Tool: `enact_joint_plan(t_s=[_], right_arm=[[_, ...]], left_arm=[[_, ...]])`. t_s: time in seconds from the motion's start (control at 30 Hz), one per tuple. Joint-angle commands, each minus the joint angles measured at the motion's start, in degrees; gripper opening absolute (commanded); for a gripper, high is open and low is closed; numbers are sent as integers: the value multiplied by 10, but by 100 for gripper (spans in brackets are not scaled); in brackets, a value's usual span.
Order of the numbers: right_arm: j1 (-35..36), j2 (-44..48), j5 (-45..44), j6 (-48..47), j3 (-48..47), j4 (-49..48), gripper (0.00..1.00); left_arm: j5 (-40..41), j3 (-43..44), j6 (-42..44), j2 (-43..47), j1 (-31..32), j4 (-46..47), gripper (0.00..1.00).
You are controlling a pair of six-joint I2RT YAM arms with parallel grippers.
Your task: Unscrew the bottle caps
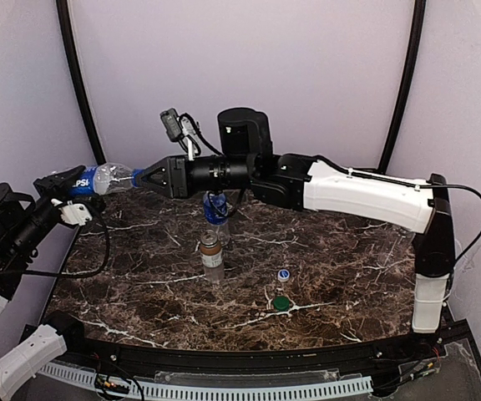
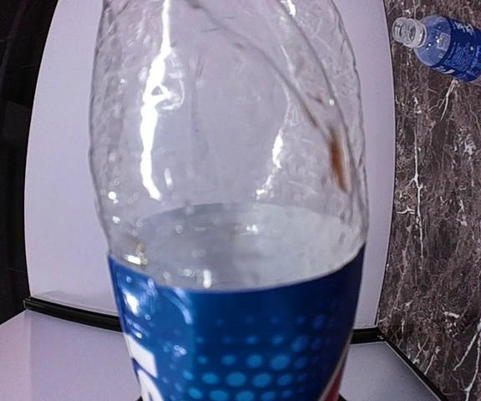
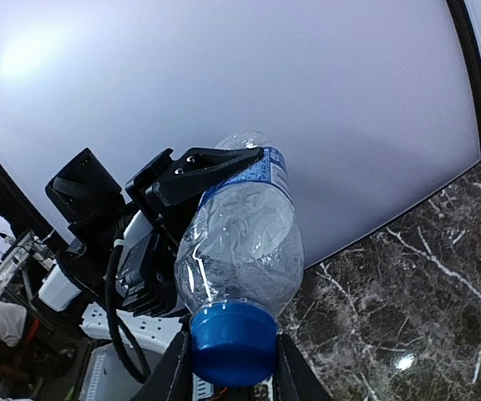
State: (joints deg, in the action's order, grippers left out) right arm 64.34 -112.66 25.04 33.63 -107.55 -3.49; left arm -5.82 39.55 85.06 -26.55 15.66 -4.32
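Note:
My left gripper (image 1: 63,184) is shut on the blue-labelled end of a clear bottle with a red-white-blue logo (image 1: 103,179) and holds it level above the table's far left. My right gripper (image 1: 144,177) is shut on its blue cap (image 3: 232,342), with one finger (image 3: 172,372) on each side. The bottle (image 3: 240,242) and the left gripper (image 3: 194,167) also show in the right wrist view. The bottle (image 2: 224,209) fills the left wrist view and hides my fingers. A second blue-labelled bottle (image 1: 215,209) stands capless (image 2: 453,46). The short brown bottle (image 1: 212,256) stands mid-table. The plain clear bottle and the white cap are out of view.
A blue cap with a white top (image 1: 284,274) and a wider dark green cap (image 1: 281,303) lie loose on the dark marble table (image 1: 349,276), right of the brown bottle. The right arm (image 1: 357,196) reaches across the back of the table. Pale walls surround it.

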Motion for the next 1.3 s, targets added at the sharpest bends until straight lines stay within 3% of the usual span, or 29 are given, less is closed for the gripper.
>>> enact_joint_plan(t_s=[0.0,0.27,0.53,0.67,0.83,1.07,1.2,1.23,1.27], right_arm=[[57,11,-21,-305,-21,27,0],[123,61,-127,-617,48,73,0],[205,91,-303,-1015,145,60,0],[232,87,-395,-1199,181,-1,0],[240,80,-461,-1405,261,-190,0],[241,78,-461,-1506,309,-316,0],[240,71,-466,-1480,311,-365,0],[240,67,-473,-1459,307,-385,5],[240,63,-489,-1436,296,-397,27]], left_arm=[[-103,33,-38,-2,6,-150,26],[-153,72,-75,-13,6,-235,25],[-189,97,-68,-20,5,-324,25],[-194,105,-63,-24,5,-351,25],[-199,104,-66,-25,5,-363,25],[-198,102,-65,-23,6,-366,25],[-191,99,-70,-22,5,-359,25],[-182,96,-74,-22,6,-346,25],[-175,94,-83,-21,6,-337,25]])
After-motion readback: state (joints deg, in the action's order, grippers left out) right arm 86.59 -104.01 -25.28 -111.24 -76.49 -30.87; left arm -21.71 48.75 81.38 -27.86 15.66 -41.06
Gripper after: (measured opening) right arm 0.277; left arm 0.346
